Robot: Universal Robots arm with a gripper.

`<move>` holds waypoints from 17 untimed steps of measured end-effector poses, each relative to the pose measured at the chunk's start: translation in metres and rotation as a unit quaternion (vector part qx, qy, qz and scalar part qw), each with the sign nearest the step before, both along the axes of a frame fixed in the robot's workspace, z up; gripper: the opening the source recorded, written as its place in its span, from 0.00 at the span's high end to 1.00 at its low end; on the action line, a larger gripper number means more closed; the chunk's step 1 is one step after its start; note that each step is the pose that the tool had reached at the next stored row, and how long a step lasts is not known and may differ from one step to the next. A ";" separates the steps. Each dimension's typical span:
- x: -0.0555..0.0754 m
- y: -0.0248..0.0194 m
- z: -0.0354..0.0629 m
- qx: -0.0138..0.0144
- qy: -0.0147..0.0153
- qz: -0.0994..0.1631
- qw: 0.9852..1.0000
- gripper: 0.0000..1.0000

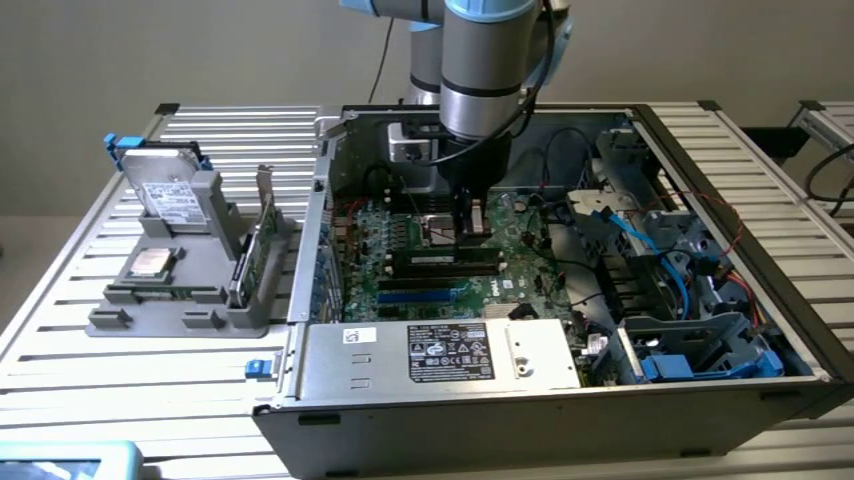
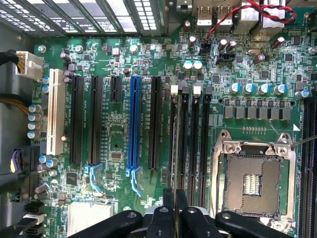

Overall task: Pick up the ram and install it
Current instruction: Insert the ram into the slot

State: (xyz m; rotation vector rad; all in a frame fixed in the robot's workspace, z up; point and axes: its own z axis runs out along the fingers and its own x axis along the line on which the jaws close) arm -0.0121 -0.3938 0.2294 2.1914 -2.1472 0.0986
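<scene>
The ram (image 1: 447,258) is a long narrow stick with dark chips, standing on edge along a black memory slot of the motherboard (image 1: 400,240) inside the open computer case. My gripper (image 1: 467,232) reaches straight down into the case and is shut on the ram's upper edge near its middle. In the wrist view the two dark fingertips (image 2: 168,206) sit close together around the ram (image 2: 174,148). The stick shows edge-on there, as a thin line over the outermost of the memory slots (image 2: 190,144), beside the empty processor socket (image 2: 252,181).
The case walls (image 1: 320,200), the power supply (image 1: 441,352) at the front and blue and black cables (image 1: 627,240) on the exterior view's right hem the arm in. A grey fixture (image 1: 187,290) outside the case holds a hard drive (image 1: 167,195), a processor (image 1: 147,265) and a taller green card (image 1: 260,240).
</scene>
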 end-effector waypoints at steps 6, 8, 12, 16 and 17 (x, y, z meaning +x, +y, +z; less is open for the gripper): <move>0.000 -0.0001 -0.0011 -0.001 0.000 0.000 1.000 0.87; 0.000 -0.0005 -0.0012 -0.001 0.000 0.000 1.000 0.87; 0.000 -0.0005 -0.0020 -0.002 0.000 0.000 1.000 0.87; 0.000 -0.0005 -0.0026 -0.003 0.000 0.000 1.000 0.87; 0.000 -0.0004 -0.0029 -0.003 0.000 0.000 1.000 0.87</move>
